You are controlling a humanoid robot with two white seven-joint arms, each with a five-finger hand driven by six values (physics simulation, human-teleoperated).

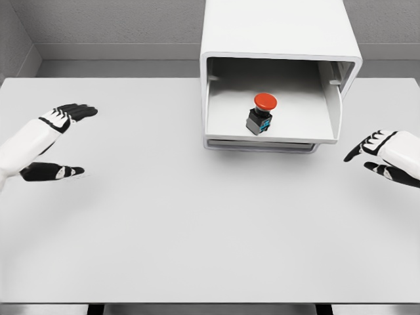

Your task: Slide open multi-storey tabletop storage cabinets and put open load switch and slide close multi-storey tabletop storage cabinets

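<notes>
A white tabletop storage cabinet (pixel 282 33) stands at the back of the table, right of centre. Its drawer (pixel 262 134) is slid out toward me. Inside the drawer sits the load switch (pixel 260 114), a black body with a blue patch and a red round button on top. My left hand (pixel 62 141) hovers over the table at the far left, fingers spread, holding nothing. My right hand (pixel 371 154) hovers at the far right, just right of the drawer's front corner, fingers relaxed and empty.
The white table (pixel 197 230) stretches wide in front of the cabinet. Grey walls close off the back. The table's front edge runs along the bottom of the view.
</notes>
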